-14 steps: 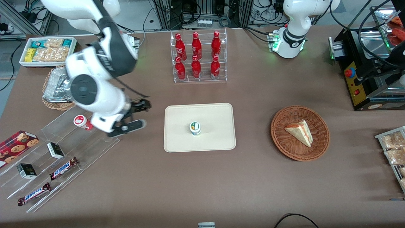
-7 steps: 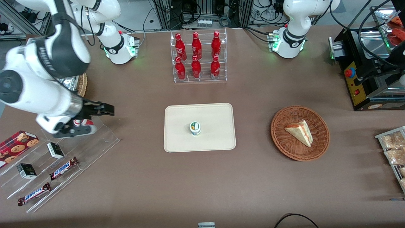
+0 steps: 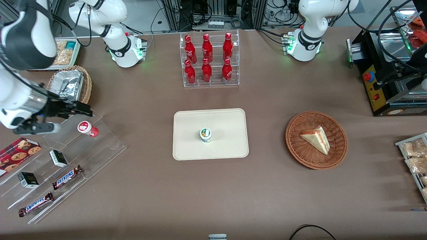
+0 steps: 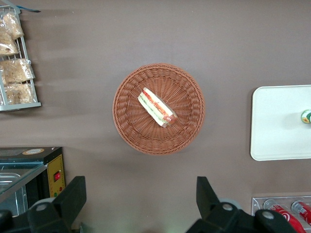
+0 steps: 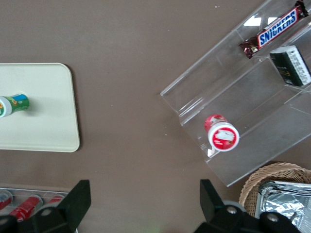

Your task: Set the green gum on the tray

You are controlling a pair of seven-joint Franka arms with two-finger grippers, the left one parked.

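1. The green gum [image 3: 205,135] stands upright on the tray [image 3: 186,146], close to the tray's middle, its green-and-white lid facing up. Nothing touches it.
2. The tray is a cream rectangle with rounded corners, lying flat on the brown table [image 3: 267,193] at the centre of the front view.
3. The gripper [image 3: 63,117] hangs at the left edge of the front view, toward the working arm's end of the table and well apart from the tray. Its two fingers are spread apart and hold nothing.
4. Just beside the gripper, a red-lidded gum bottle [image 3: 87,128] sits on the middle step of a clear stepped display rack [image 3: 106,146]. The wrist view shows the same bottle [image 5: 222,135] standing on the clear step.
5. On the rack's lower steps, in the lower left of the front view, lie two Snickers bars [image 3: 66,176] and small dark boxes [image 3: 58,158].
6. A wicker basket holding foil [image 3: 68,85] sits at the upper left of the front view.
7. A clear rack of red bottles [image 3: 208,60] stands at the upper centre, farther from the front camera than the tray.
8. A round brown basket [image 3: 297,146] holding a sandwich wedge [image 3: 316,139] lies toward the parked arm's end.
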